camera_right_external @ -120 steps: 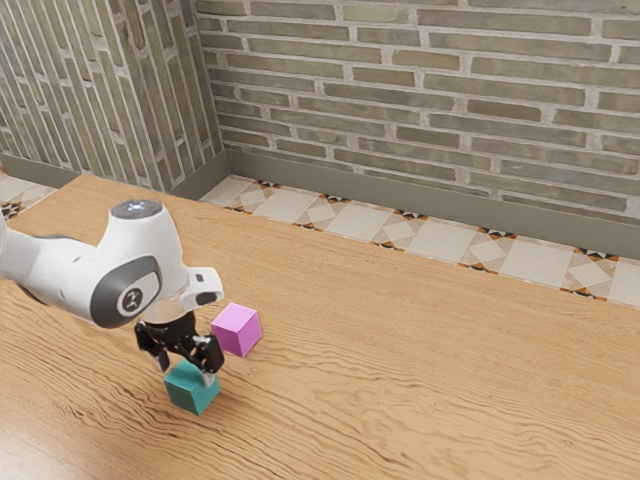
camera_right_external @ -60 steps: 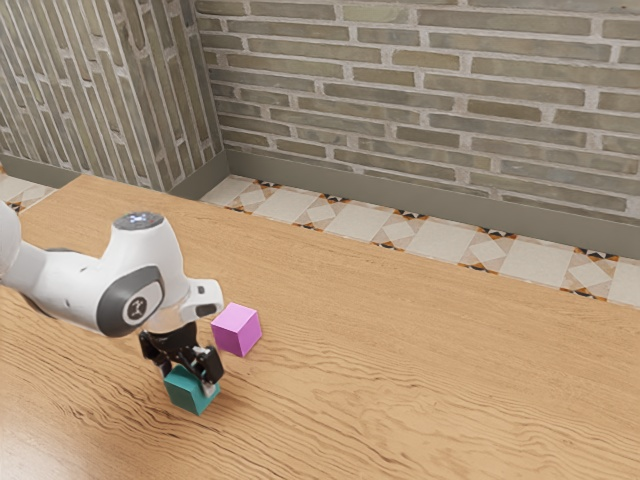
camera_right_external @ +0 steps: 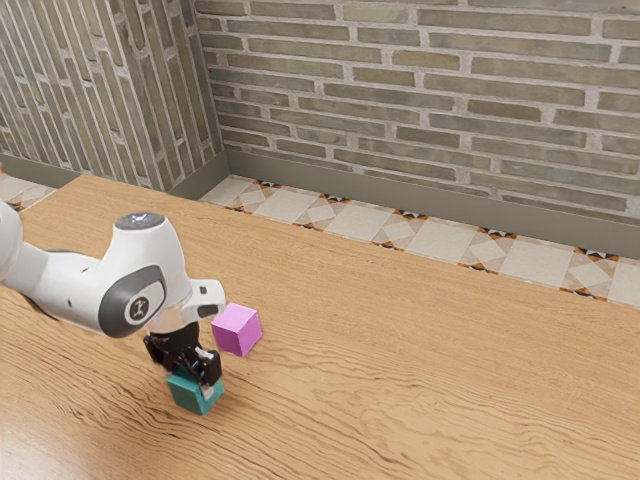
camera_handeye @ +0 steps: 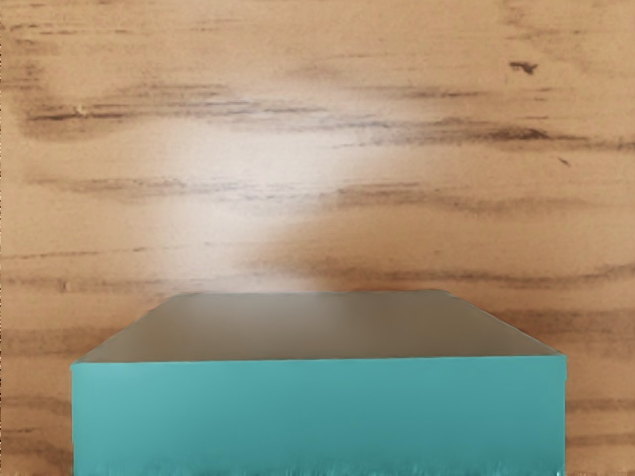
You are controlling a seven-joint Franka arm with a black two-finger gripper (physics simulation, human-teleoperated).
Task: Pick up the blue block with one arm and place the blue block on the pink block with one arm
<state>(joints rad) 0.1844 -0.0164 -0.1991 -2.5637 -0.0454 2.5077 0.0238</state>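
1. Arm (camera_right_external: pixel 110 290): white Franka, comes in from the ext. view's left and bends down toward the table (camera_right_external: pixel 420 360), hand pointing at the wood.
2. Gripper (camera_right_external: pixel 193 372): black, low over the blue block (camera_right_external: pixel 196 396). Fingers stand apart, one on each side of the block's upper part. They seem to pinch it; contact is hard to read from this angle, but I take the jaws as closed on the block, w/ it held.
3. Blue block: renders teal rather than pure blue. It rests on the table, well in from the far edge and toward the ext. view's left, directly under the hand. Its lower half shows below the fingers.
4. Wrist view: blue block (camera_handeye: pixel 317 416) sits just under the hand. Top face is shaded grey-green, side face is bright teal, edges square to the camera. Bare wood grain of the table (camera_handeye: pixel 317 119) lies beyond it.
5. Pink block (camera_right_external: pixel 237 329): on the table near the blue block, on the side toward the far edge and a bit to the ext. view's right. The two are apart, not touching. Nothing is on top of it.
6. Background: brick wall (camera_right_external: pixel 420 90) on two sides, meeting in a corner. A strip of patterned floor tiles (camera_right_external: pixel 450 240) runs btw. the wall and the table's far edge.
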